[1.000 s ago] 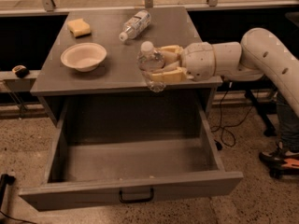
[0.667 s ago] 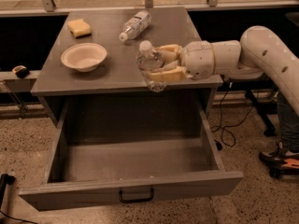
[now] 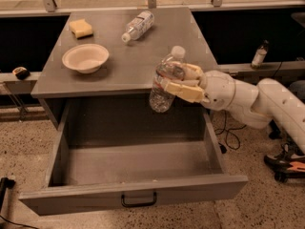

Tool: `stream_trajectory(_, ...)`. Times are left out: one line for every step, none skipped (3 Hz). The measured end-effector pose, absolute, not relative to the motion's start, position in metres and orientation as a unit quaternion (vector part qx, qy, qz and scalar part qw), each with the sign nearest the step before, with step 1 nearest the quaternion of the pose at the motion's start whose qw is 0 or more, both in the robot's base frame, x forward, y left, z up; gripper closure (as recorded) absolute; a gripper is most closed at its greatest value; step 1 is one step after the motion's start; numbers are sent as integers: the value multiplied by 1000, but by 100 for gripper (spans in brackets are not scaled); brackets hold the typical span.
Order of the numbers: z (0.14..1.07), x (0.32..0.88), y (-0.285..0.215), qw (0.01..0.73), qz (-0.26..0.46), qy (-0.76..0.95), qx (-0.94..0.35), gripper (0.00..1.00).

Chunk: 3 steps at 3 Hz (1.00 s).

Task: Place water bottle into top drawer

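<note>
1. Camera view: the pincer [image 3: 175, 79] is seen at the front edge of the desk [image 3: 143, 63], right of centre, carried in from the right on a white arm [image 3: 267, 101].
2. Its tan fingers [image 3: 183, 90] are closed round the middle of the water bottle [image 3: 161, 98]; nothing else is held.
3. The water bottle is held in the air, roughly upright, with the white cap tipped slightly to the right. Its base hangs below the desk-top line, over the rear right part of the open top drawer [image 3: 190, 187]. No contact with the drawer can be made out.
4. The top drawer is pulled well out, with its grey floor in plain view and the black handle [image 3: 138, 199] centred on its front.
5. A white bowl [image 3: 86, 57], a yellow sponge [image 3: 81, 28] and a second bottle [image 3: 138, 26], lying on its side, are left on the desk. All are well apart from the pincer and none is needed.
6. Step judged: the carry-and-lower phase. The grasp is made, the bottle is off the desk, and the release is not yet done.
7. Next move judged:
   - A descent into the drawer is called for, kept clear of the desk's front lip and the drawer's right wall.
   - The fingers should be parted only once the base is near or on the floor.
8. Risk judged: if the light ribbed bottle is let go high or tilted, it may topple and roll inside.
</note>
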<state>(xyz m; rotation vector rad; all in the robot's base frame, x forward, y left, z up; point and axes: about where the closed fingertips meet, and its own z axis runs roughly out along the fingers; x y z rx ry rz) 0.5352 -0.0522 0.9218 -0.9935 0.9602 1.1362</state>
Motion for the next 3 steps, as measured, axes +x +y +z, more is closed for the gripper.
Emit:
stream_trajectory(924, 503, -73, 636, 529, 412, -382, 100)
stream_trajectory(920, 497, -80, 637, 527, 417, -378, 100)
stream_trajectory(881, 512, -79, 612, 523, 452, -384, 100)
